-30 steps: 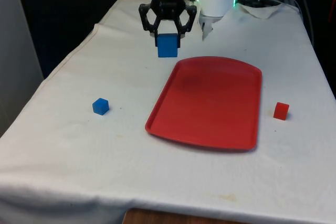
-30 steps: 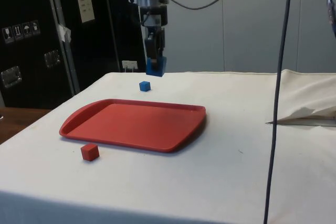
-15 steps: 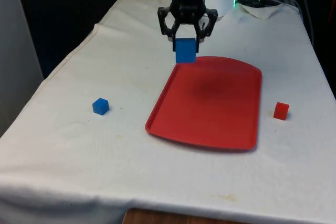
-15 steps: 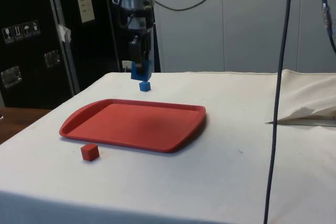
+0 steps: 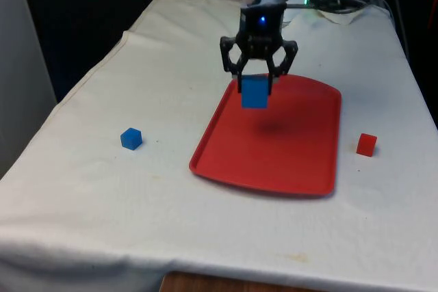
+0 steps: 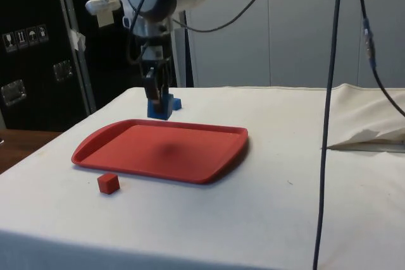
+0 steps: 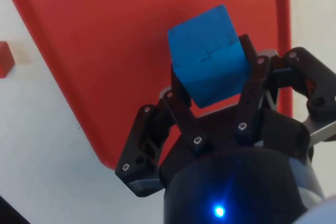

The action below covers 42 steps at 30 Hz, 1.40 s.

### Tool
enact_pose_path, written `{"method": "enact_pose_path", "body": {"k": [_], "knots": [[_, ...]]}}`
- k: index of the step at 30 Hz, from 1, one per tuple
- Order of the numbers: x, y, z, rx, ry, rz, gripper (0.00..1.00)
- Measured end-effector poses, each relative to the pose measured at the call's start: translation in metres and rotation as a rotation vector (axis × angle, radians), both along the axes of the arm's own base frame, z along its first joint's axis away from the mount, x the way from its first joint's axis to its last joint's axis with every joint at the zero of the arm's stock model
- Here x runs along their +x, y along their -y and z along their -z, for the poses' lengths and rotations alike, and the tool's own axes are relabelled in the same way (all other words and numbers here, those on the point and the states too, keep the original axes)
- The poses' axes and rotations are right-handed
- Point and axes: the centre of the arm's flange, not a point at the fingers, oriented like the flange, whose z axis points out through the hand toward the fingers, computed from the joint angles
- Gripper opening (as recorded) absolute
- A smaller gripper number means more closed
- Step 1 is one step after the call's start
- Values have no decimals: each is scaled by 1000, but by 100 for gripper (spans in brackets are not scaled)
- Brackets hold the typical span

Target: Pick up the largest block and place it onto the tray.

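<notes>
The large blue block point(image 5: 254, 92) — judged light, rigid and smooth-faced, best pinched on two flat opposite sides — hangs clamped in the gripper point(image 5: 257, 81) above the red tray point(image 5: 301, 162), having travelled from over the cloth beside the tray's far corner to over its far half.

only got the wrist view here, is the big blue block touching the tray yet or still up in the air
Observer: In the air. The side view shows the big blue block held above the red tray, a shadow beneath it.
Operator: any other blocks around
Observer: A small blue block sits on the cloth, off the tray toward the front view's left.
Operator: and the red one
Observer: The small red block lies on the cloth beside the tray's other long edge, not touching it.
</notes>
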Motion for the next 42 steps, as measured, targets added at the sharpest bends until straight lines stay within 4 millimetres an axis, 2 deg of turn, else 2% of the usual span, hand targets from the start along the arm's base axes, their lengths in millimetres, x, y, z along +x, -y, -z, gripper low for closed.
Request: {"method": "enact_pose_path", "body": {"k": [10,18,33,42], "knots": [[5,-28,17,13,18,-7,0],[6,-45,20,23,18,-9,0],[5,-47,52,4,18,-1,0],[8,-47,59,2,14,-1,0]]}}
